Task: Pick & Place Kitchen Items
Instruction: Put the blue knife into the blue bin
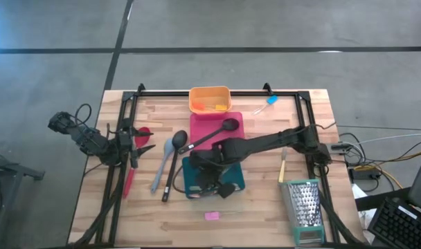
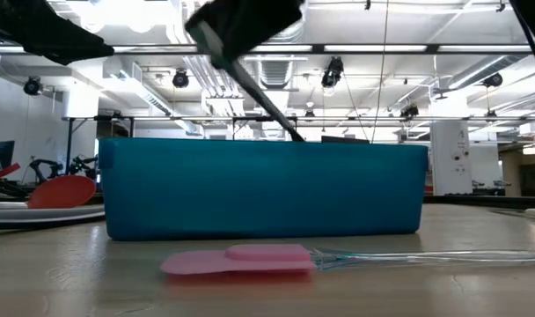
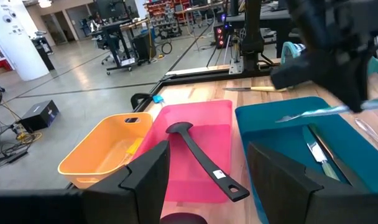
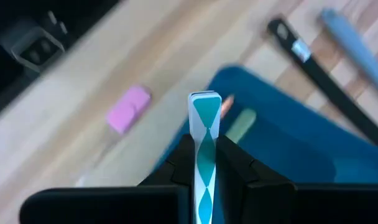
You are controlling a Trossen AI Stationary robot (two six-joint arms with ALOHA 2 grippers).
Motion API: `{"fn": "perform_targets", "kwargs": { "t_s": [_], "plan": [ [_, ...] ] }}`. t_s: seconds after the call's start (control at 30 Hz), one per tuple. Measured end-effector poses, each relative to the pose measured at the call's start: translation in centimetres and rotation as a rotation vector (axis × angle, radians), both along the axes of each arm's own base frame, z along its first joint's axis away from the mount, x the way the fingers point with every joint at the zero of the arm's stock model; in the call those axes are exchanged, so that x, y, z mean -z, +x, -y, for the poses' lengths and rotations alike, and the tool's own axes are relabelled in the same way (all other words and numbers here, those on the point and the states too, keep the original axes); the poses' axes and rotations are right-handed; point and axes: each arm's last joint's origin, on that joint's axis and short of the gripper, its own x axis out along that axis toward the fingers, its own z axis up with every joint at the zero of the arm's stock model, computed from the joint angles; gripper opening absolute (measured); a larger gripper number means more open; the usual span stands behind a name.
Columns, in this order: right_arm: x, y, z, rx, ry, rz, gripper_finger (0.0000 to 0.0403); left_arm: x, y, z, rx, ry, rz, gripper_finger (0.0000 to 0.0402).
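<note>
My right gripper hangs over the teal tray, shut on a thin white utensil with a teal pattern. It also shows in the left wrist view, above a knife-like piece that lies in the tray. My left gripper is open and empty at the table's left, over the red spatula. A black spoon lies across the pink tray. A grey spoon and another black spoon lie left of the teal tray. My right gripper pinches the thin white-and-teal utensil between its two fingers. Its narrow end sticks out past the fingertips. The utensil is lifted clear above the teal tray's floor.
An orange tray stands at the far edge. A pink piece with a clear handle lies in front of the teal tray. A yellow-handled knife and a metal box grater are at the right, a small blue piece far right.
</note>
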Motion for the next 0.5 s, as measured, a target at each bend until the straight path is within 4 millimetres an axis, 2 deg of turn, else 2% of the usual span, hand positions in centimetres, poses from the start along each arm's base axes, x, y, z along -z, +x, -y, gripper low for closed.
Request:
{"fn": "perform_targets", "kwargs": {
  "t_s": [0.13,0.3,0.5],
  "plan": [
    [0.6,0.0,0.9,0.012,-0.074,-0.004,0.0027,0.0,0.0,0.0,0.000,-0.001,0.001,0.0218],
    [0.9,-0.1,2.8,0.106,-0.150,-0.037,0.0027,0.0,0.0,0.0,0.000,0.000,0.000,0.0218],
    [1.2,-0.2,4.6,0.188,-0.146,-0.082,0.0027,0.0,0.0,0.0,0.000,0.000,0.001,0.0218]
  ]
}}
